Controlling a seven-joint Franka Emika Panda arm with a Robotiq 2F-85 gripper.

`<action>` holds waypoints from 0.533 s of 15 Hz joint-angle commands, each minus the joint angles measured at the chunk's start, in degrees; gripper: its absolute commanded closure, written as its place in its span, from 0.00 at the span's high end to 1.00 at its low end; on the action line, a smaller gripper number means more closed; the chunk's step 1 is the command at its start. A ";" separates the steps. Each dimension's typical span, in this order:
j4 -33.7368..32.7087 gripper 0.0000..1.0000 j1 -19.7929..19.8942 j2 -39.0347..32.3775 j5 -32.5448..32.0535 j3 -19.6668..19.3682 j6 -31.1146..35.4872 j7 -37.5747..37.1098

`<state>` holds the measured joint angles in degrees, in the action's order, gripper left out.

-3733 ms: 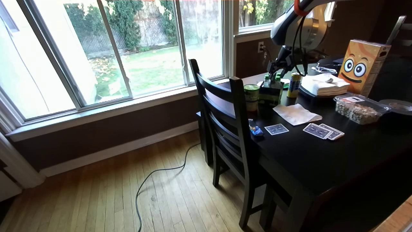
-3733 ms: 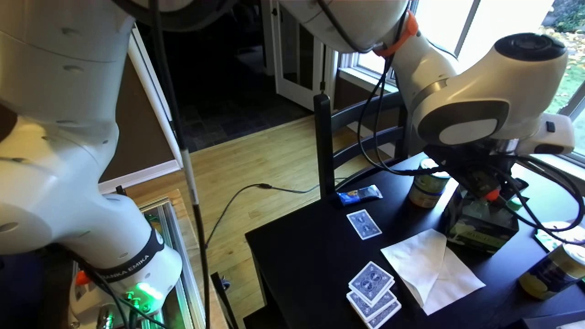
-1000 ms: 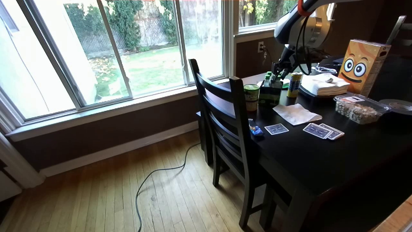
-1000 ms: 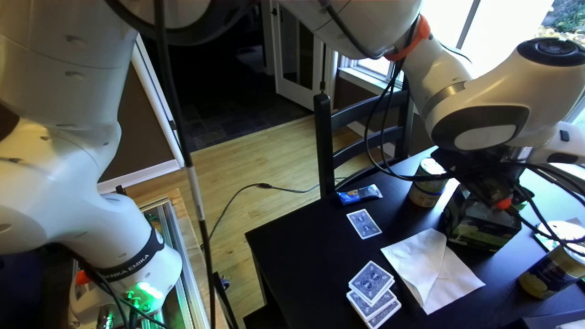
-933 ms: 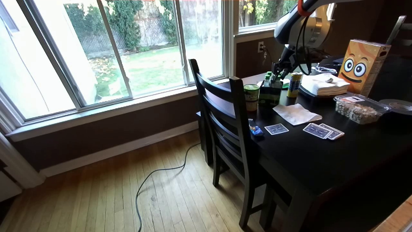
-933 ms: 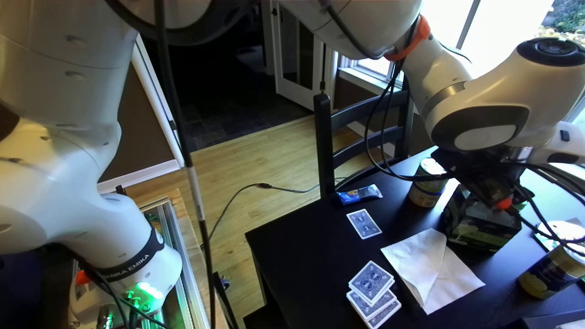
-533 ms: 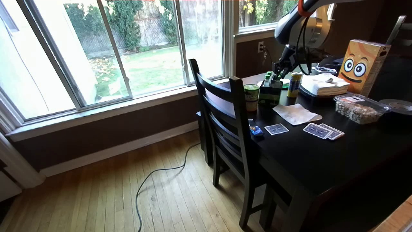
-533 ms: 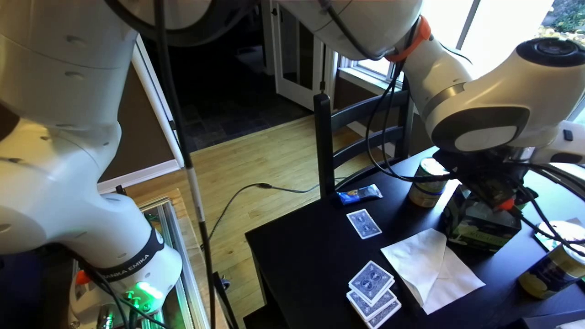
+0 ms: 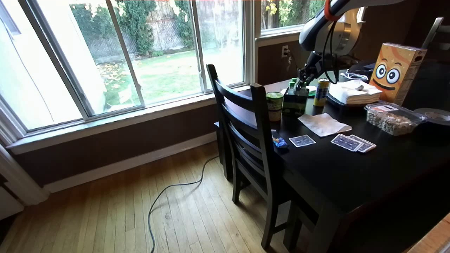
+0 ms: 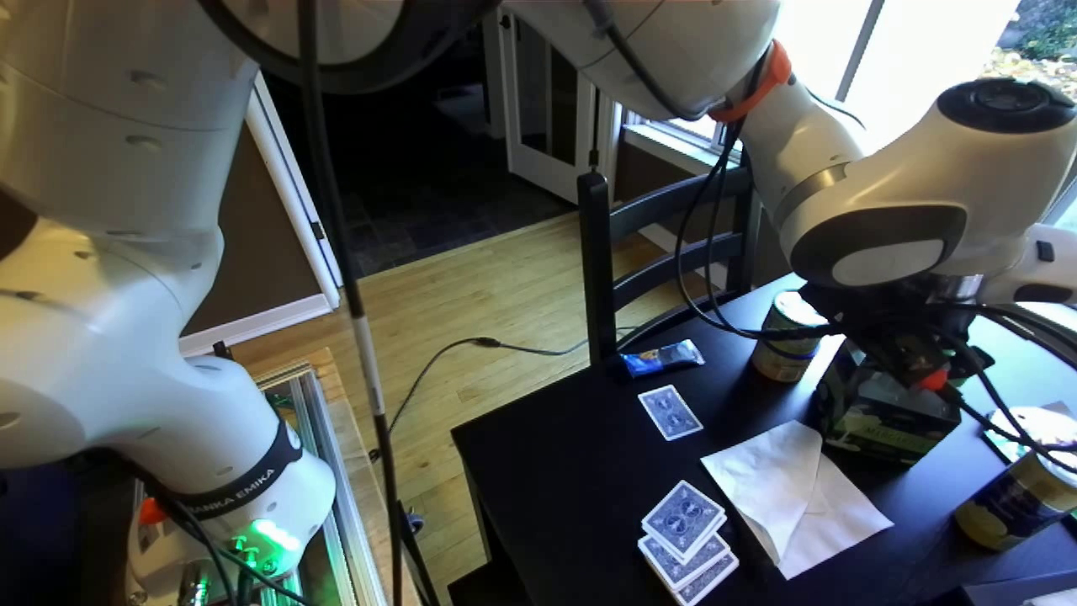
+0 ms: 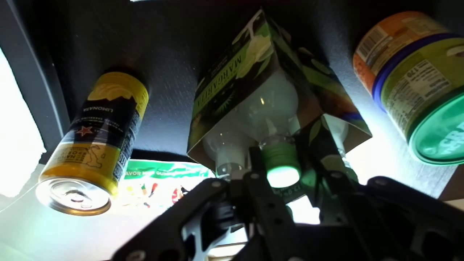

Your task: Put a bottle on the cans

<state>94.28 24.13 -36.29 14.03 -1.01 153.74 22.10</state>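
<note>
Site: pvt. home, looks like dining rm. Evid. from where I stand: lg. windows (image 9: 126, 56) onto grassy yd. (image 9: 172, 68) w/ shrubs (image 9: 139, 31) & fence (image 9: 163, 35); hardwd. floor (image 9: 123, 211), brown wall (image 9: 123, 146), white baseboard (image 9: 133, 161). In an exterior view, glazed door (image 10: 547, 168) stands open, dark tile floor (image 10: 395, 227) beyond. Dark table (image 9: 334, 179) w/ slat-back chair (image 9: 263, 140) beside it; 2nd chair back (image 9: 432, 33) at far side. Household items on table: orange box (image 9: 395, 72) w/ cartoon face, napkin stack (image 9: 355, 93), clear food tub (image 9: 395, 121), playing cards (image 9: 346, 142). Odd item for a house: white robot arm (image 10: 109, 295), base nr. metal rails (image 10: 343, 497).
</note>
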 commanded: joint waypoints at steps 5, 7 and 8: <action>11.86 0.07 -1.22 15.30 -1.27 -1.72 -1.50 -3.82; 16.00 0.07 -3.02 20.67 -3.19 -3.94 -3.46 -6.23; 18.00 0.07 -4.00 23.09 -4.49 -5.06 -4.62 -7.55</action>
<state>102.78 23.13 -23.50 13.38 -2.56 152.11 19.18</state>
